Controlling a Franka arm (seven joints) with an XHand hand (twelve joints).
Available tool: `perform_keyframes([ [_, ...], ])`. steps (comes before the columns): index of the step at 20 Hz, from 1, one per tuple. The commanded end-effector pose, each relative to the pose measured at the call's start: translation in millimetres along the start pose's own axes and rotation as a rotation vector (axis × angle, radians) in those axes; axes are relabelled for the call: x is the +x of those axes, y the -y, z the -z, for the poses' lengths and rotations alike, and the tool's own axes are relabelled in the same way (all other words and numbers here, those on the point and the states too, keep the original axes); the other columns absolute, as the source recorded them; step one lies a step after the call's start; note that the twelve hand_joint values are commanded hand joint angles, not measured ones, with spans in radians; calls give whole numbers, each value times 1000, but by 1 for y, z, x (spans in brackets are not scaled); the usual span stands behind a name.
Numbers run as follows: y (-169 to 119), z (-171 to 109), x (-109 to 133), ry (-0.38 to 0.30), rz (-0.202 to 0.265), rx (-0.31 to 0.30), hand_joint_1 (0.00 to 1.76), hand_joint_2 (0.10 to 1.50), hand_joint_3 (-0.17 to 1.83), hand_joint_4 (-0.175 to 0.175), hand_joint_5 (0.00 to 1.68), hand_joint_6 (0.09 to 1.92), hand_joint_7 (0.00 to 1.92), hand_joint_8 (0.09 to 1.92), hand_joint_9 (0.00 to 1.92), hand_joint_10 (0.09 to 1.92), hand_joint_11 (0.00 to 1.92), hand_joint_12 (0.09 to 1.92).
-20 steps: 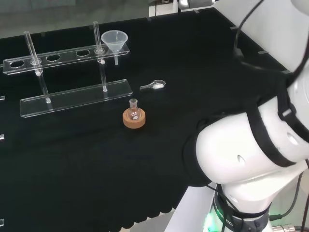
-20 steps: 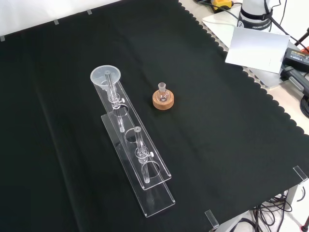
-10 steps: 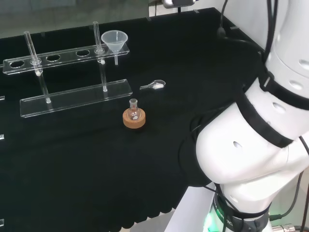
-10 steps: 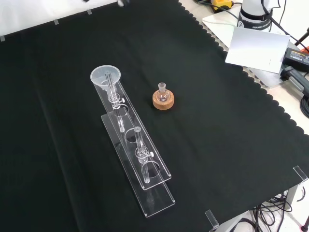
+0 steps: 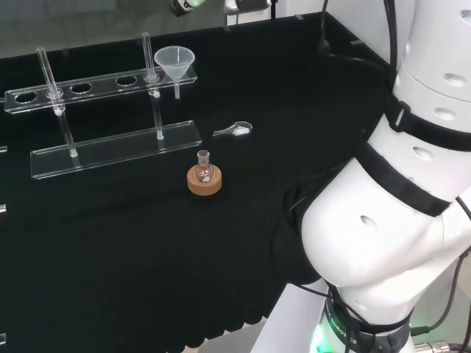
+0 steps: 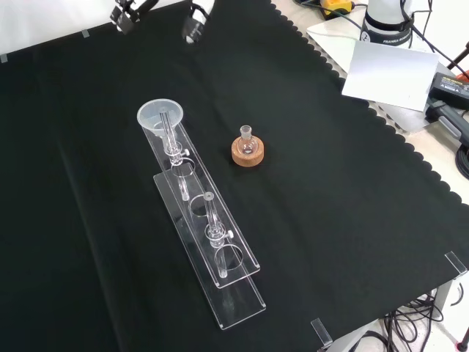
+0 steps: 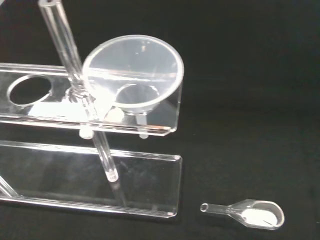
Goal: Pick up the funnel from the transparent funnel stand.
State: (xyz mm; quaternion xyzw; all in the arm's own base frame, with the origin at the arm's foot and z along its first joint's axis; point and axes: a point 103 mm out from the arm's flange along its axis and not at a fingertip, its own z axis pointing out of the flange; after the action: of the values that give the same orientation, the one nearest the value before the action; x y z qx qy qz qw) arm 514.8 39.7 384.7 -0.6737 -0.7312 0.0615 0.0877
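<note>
While my arm's big white links (image 5: 397, 220) bulk at the right of the head view, the funnel (image 5: 175, 63) sits at the far side of the surface (image 5: 243, 243), seated in the end hole of the transparent funnel stand (image 5: 96, 84), at the stand's right end in that view. From the front the same funnel (image 6: 160, 117) is at the stand's far end (image 6: 205, 220), wide mouth upward, with an upright clear rod (image 6: 170, 136) just beside it.

Close up, the wrist view shows what the others barely give: the funnel's (image 7: 134, 75) round rim standing above the upper clear plate (image 7: 45, 107), its short stem poking down through the hole toward the lower base plate (image 7: 75, 182). It also shows a small clear scoop (image 7: 247, 214) with a white patch in its bowl, lying on the black cloth near the base plate's end. In the head view that scoop (image 5: 234, 130) is a small glint right of the stand, between the stand and my arm. A small flask on a cork ring (image 5: 204, 176) stands nearer, well apart from the funnel.

My robot hand (image 6: 194, 20) comes in at the top edge of the front view, beyond the funnel and touching nothing. Only part of it shows, but it is open, its fingers spread apart.
</note>
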Motion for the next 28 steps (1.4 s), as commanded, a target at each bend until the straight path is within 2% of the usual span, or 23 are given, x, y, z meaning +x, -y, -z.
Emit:
perform_keyframes([
  [1, -37, -37, 16, 3, -4, 129, 578, 969, -136, 33, 165, 87, 0, 413, 126, 699, 175, 1488],
  [6, -48, -50, 20, 11, -17, 212, 603, 942, -173, 39, 135, 87, 0, 292, 65, 769, 231, 1523],
  [9, -54, -59, 24, 22, -9, 234, 603, 921, -175, 37, 92, 87, 0, 162, 15, 811, 243, 1541],
  [14, -58, -67, 29, 31, 1, 269, 593, 900, -175, 35, 73, 87, 0, 107, 0, 829, 257, 1552],
  [20, -56, -73, 34, 63, 6, 276, 576, 886, -175, 34, 60, 87, 0, 87, 0, 834, 262, 1554],
  [23, -55, -75, 36, 89, 9, 260, 575, 875, -175, 40, 33, 87, 0, 87, 0, 834, 265, 1554],
  [28, -60, -80, 39, 133, 7, 255, 642, 850, -175, 47, 1, 87, 0, 87, 0, 818, 273, 1554],
])
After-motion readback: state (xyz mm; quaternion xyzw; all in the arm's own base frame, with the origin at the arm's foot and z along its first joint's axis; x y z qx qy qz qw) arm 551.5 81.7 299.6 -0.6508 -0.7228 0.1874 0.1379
